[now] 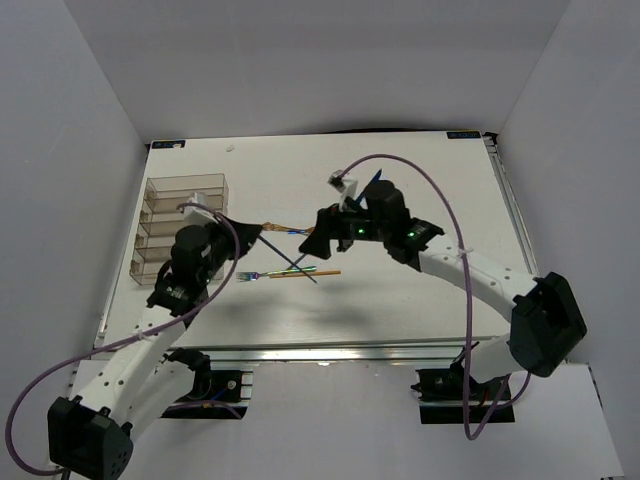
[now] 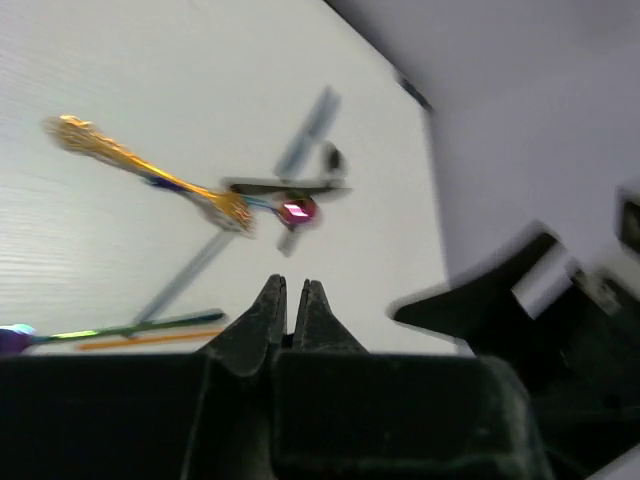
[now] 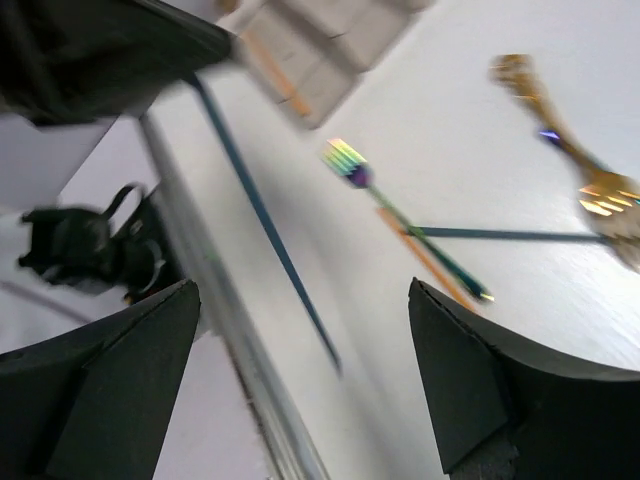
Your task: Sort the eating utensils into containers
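An organiser (image 1: pixel 185 225) sits at the left of the tabletop (image 1: pixel 430 190), toward the back. To its right, mid-table, lies loose cutlery: a back fork (image 1: pixel 278 229), a front fork (image 1: pixel 262 275) nearer the arms, a stick (image 1: pixel 322 272) just beside the front fork's handle, and a rod (image 1: pixel 295 263) slanting between the two forks.

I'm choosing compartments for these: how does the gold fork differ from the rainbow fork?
Colour: the gold fork is plain gold, while the rainbow fork shimmers from green to purple. Handle: the gold fork's is broad and ornate, the rainbow fork's thin and smooth. Neighbours: the rainbow fork lies alongside an orange stick, while the gold fork lies apart from it, farther back. Both lie on the table, outside the organiser.
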`<state>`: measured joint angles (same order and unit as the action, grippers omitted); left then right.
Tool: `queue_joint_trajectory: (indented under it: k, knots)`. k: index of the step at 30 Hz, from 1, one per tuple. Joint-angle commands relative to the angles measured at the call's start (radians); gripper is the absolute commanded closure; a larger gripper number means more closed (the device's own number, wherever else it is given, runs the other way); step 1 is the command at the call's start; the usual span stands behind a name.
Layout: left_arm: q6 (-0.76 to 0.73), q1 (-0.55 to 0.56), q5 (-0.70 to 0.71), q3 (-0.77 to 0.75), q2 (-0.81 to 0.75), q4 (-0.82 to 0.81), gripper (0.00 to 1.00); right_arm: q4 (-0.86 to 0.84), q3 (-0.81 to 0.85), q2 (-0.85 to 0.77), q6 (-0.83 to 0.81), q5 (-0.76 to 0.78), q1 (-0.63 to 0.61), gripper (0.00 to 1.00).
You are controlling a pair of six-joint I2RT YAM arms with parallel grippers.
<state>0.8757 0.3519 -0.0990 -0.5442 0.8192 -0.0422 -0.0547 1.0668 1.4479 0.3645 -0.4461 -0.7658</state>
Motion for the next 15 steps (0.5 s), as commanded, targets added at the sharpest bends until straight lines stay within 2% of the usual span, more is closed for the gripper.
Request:
queue_joint_trajectory:
  k: [1,2,7,10,15]
  knots:
    - [0.04,-0.043,0.568,-0.232,0.015,0.497,1.0,0.033,-0.047,-0.142,0.022,0.128,0.109,0.11]
    - [0.054,-0.106,0.608,-0.273,0.033,0.619,1.0,0.048,-0.073,-0.167,0.01,0.142,0.124,0.11]
    - [0.005,-0.414,0.642,-0.454,0.164,0.729,1.0,0.11,-0.159,-0.289,-0.039,0.175,0.187,0.11]
    - [-0.053,-0.52,0.628,-0.543,0.289,0.763,1.0,0.144,-0.175,-0.323,-0.068,0.204,0.195,0.11]
    - [-0.113,-0.652,0.527,-0.539,0.363,0.743,1.0,0.167,-0.22,-0.365,-0.104,0.222,0.204,0.11]
